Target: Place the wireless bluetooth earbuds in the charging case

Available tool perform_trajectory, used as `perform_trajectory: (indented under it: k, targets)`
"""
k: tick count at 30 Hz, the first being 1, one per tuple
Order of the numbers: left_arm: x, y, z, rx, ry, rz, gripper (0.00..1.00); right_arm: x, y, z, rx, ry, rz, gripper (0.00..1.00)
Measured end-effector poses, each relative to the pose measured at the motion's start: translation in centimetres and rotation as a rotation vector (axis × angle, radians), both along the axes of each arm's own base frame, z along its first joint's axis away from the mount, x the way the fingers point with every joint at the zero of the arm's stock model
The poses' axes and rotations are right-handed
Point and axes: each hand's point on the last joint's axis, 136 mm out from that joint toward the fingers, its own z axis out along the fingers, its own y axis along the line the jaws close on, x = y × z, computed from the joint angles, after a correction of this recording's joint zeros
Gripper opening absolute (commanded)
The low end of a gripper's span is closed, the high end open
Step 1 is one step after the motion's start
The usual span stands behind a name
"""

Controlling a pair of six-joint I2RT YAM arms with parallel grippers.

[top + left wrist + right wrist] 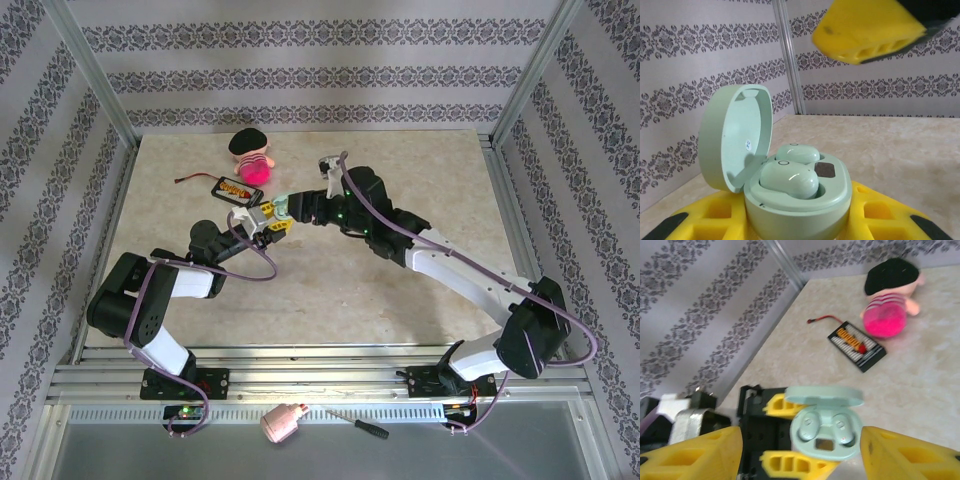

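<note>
Two mint-green earbuds (790, 180) sit side by side in the wells of a charging case (827, 440) of the same colour, smooth and rounded, each with a small ring mark on top. The case's round lid (737, 137) stands up on its hinge, and a small dark window shows on the case body in front of the buds.

The left gripper (266, 222) has the case clamped between its yellow fingers (777, 405), holding it up off the desk (400, 300) near the middle. The right gripper (800, 440) hangs just above the case with its jaws spread wide and nothing between them. One of its yellow fingers (865, 30) juts in over the open case in the left wrist view.

Further back on the desk lie a plush doll (250, 160) with a black cap and pink body, and beside it a flat black pack (238, 190) with an orange label and a red lead. A screwdriver (358, 425) and a pinkish cylinder (283, 423) rest on the front rail.
</note>
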Motion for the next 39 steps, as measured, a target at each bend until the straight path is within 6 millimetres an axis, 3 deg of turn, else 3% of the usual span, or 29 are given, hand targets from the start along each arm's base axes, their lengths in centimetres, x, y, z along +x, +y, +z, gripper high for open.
perform_trajectory:
  k: [3, 7, 11, 15, 23, 32, 39]
  targets:
    - [-0.2, -0.1, -0.1, 0.02, -0.027, -0.004, 0.17, 1.8, -0.7, -0.3, -0.034, 0.014, -0.039, 0.67]
    - [-0.3, -0.2, -0.2, 0.037, -0.049, -0.006, 0.17, 4.1, -0.1, -1.0, -0.095, 0.036, -0.056, 0.68]
    - [-0.6, -0.4, -0.2, 0.047, -0.064, -0.013, 0.17, 4.9, 0.5, -2.0, -0.156, 0.062, -0.045, 0.69]
    - [-0.5, -0.4, -0.2, 0.047, -0.065, -0.012, 0.17, 4.5, 0.5, -3.5, -0.196, 0.1, -0.023, 0.69]
    - [-0.5, -0.3, -0.2, 0.046, -0.065, -0.008, 0.18, 3.0, 0.0, -4.3, -0.22, 0.115, 0.016, 0.69]
    - [-0.5, -0.3, -0.2, 0.046, -0.065, -0.008, 0.18, 1.9, -0.4, -2.3, -0.215, 0.057, 0.055, 0.78]
    - [-0.6, -0.4, -0.1, 0.031, -0.044, -0.017, 0.18, 1.3, -0.1, -2.7, -0.217, 0.061, 0.101, 0.86]
